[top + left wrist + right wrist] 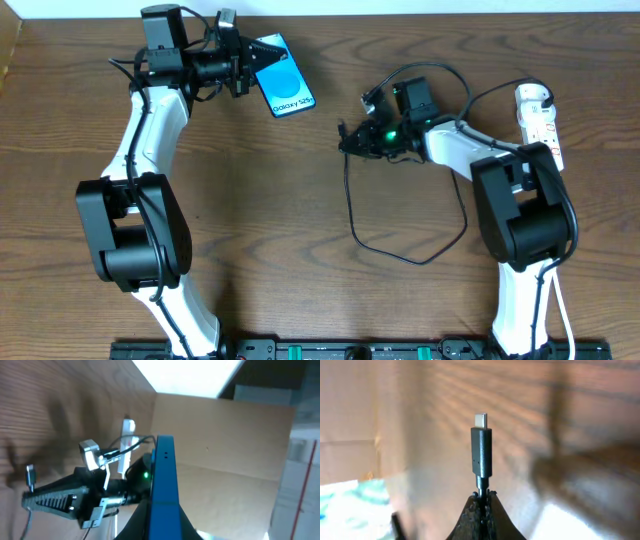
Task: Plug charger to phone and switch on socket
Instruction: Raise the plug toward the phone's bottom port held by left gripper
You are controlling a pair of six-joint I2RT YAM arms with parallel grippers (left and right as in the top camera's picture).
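Left tool (256, 60): clamped on the phone's end; in the left wrist view the fingers sit on either side of the blue slab, seen edge-on.
Phone (283, 88): over the far left-centre of the tabletop (290, 280), blue screen facing up with "Galaxy S25" readable. It is held clear of the wood.
Right tool (481, 505): pinched tight on the charger just behind its plug.
Plug (481, 447): sticks straight out past the fingertips, metal tip bare, touching nothing.
Gap: from overhead the right tool (348, 140) sits to the right of the phone and nearer the front, pointing left, apart from it.
Charger (352, 215): the black cable drops from the right tool, loops along the tabletop toward the front and curves back up toward the right arm.
Socket (540, 122): white strip at the far right edge, beside the right arm, well apart from the phone.
Switch: too small to read.
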